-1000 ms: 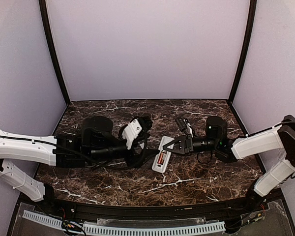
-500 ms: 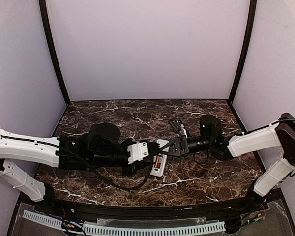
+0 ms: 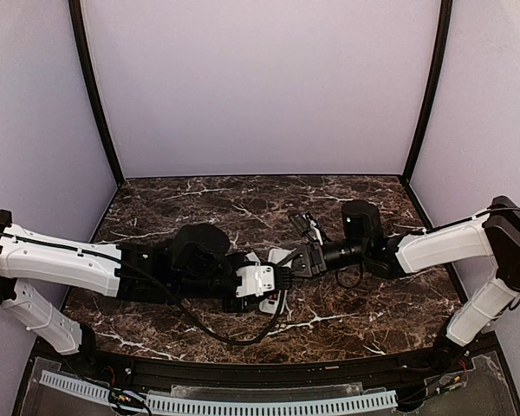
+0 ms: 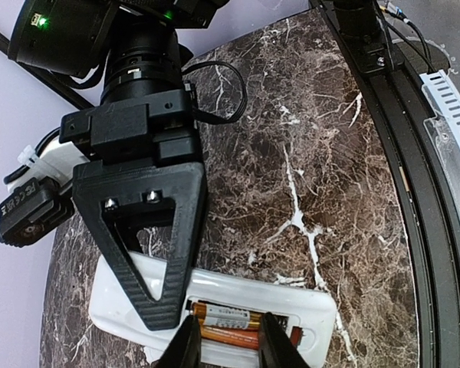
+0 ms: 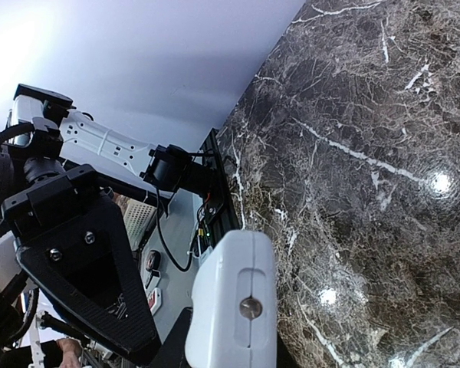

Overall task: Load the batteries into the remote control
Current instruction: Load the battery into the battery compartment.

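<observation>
The white remote control (image 4: pixel 307 310) is held back up above the marble table with its battery bay open. Two orange-copper batteries (image 4: pixel 230 316) lie side by side in the bay. My left gripper (image 4: pixel 228 345) is right over the bay, jaws parted about half a battery's length. My right gripper grips the remote's other end. In the top view the left gripper (image 3: pixel 273 282) and right gripper (image 3: pixel 296 262) meet over the remote (image 3: pixel 276 256). The right wrist view shows one finger (image 5: pixel 84 284); the remote's white end shows there.
The left gripper's white housing (image 5: pixel 234 299) shows at the left of the right wrist view. A black rail (image 4: pixel 414 192) and a white slotted strip (image 4: pixel 452 107) run along the table's near edge. Lilac walls close in the table's other sides. Loose cables hang under both wrists.
My left gripper has turned and come down to directly over the remote's battery bay. My right gripper has moved a little left with the remote in its grip.
</observation>
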Tool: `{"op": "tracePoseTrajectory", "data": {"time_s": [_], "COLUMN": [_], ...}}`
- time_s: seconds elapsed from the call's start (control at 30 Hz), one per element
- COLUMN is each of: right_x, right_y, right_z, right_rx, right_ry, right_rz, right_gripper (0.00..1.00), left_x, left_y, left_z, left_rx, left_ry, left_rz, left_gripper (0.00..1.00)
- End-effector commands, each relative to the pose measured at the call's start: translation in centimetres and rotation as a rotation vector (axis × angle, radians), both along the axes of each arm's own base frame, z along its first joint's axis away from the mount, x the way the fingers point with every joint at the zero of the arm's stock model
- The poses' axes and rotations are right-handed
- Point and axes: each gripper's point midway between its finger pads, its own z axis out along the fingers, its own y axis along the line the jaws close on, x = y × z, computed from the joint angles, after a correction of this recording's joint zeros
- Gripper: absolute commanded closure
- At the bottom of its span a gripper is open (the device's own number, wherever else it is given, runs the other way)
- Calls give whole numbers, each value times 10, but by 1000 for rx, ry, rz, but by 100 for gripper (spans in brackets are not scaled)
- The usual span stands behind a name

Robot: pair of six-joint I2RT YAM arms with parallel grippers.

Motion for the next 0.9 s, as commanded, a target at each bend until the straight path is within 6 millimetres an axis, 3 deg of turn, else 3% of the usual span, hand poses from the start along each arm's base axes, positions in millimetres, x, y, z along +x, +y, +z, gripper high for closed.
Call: {"op": "tracePoseTrajectory", "data": {"time_s": [0.0,0.7,0.87], "right_x": [-2,-8,-8], "right_y": [9,15,15], "right_z": [6,7,9], "right_rx": [10,1,5], "right_ry": [-36,-54,-56], "right_rz": [28,63,68], "right_gripper": [100,100,100], "left_x": [4,9,8], "left_y": [-2,-1,5], "left_z": [5,-15,-30], "left_rx": [14,96,163], "left_ry": [-47,-78,-65], "left_rz": [0,-2,-4], "left_gripper": [74,77,79]}}
